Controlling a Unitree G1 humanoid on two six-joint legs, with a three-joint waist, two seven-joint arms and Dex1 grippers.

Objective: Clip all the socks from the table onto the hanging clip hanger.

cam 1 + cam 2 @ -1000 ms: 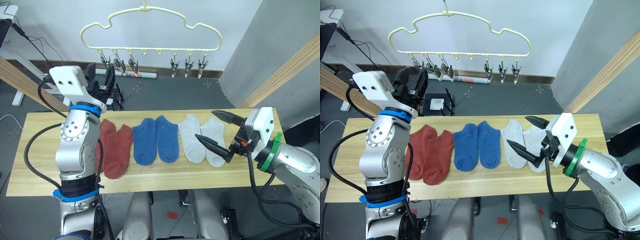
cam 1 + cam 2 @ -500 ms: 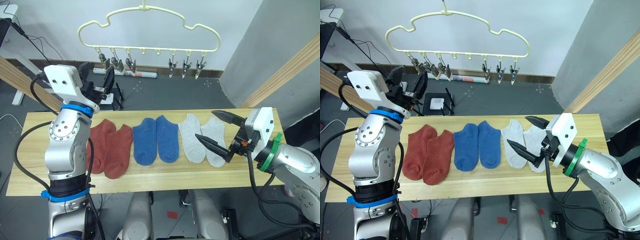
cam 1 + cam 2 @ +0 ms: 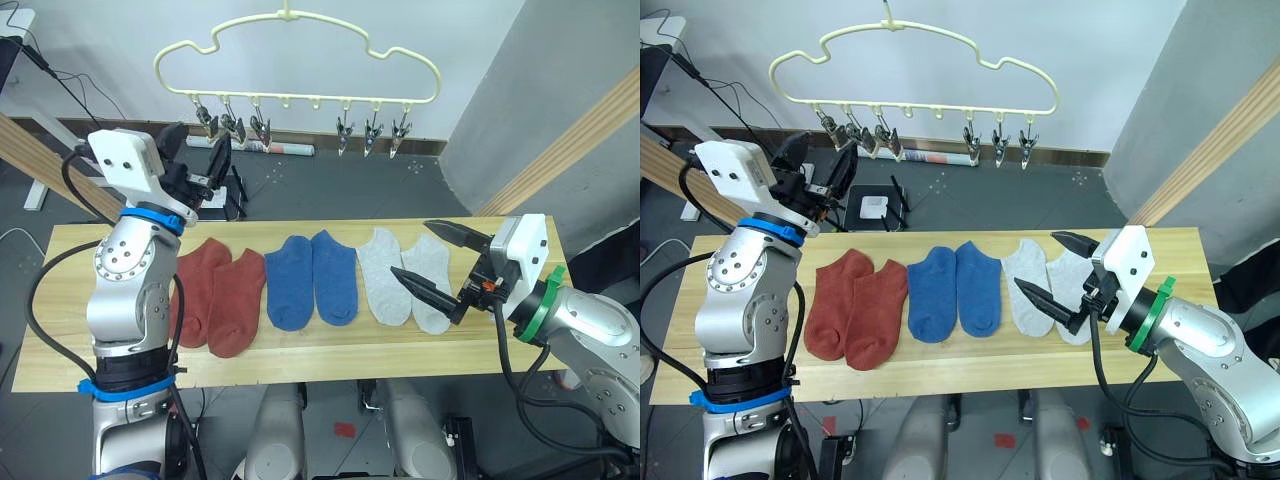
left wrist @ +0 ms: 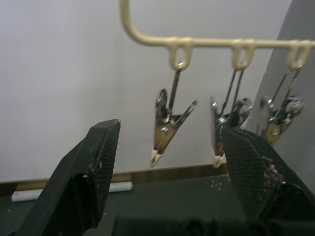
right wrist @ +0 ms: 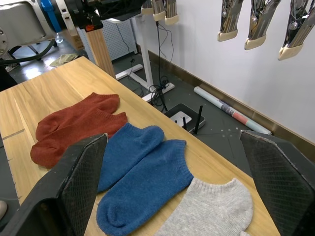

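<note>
1. Task status: all six socks lie flat on the surface (image 3: 300, 360) in a row of pairs. None is clipped, so the task is judged to be at its first step.
2. Sock layout, taking the blue socks (image 3: 310, 280) as landmark: the red socks (image 3: 220, 295) lie just beside them on the robot's left, and the grey socks (image 3: 405, 278) just beside them on the robot's right.
3. Hanger (image 3: 297, 60): it hangs beyond the far edge of the surface, above the blue socks. Its six clips, including the leftmost clip (image 4: 167, 128), hang empty in two groups of three.
4. Left hand (image 3: 195, 165): raised above the far edge of the surface, up and left of the blue socks. Fingers are spread wide and empty. In the left wrist view they frame the leftmost clip without touching it.
5. Right hand (image 3: 433, 262): held high over the grey socks, on the right of the blue socks. Fingers are spread wide and hold nothing.
6. Step in hand (judgement): approach for the first pick-up, with the left hand pre-positioned at a clip.
7. Next move (judgement): lower the right hand onto a grey sock, pinch the cuff, and lift it to the hanger. The left hand must squeeze a clip open to admit the cuff.
</note>
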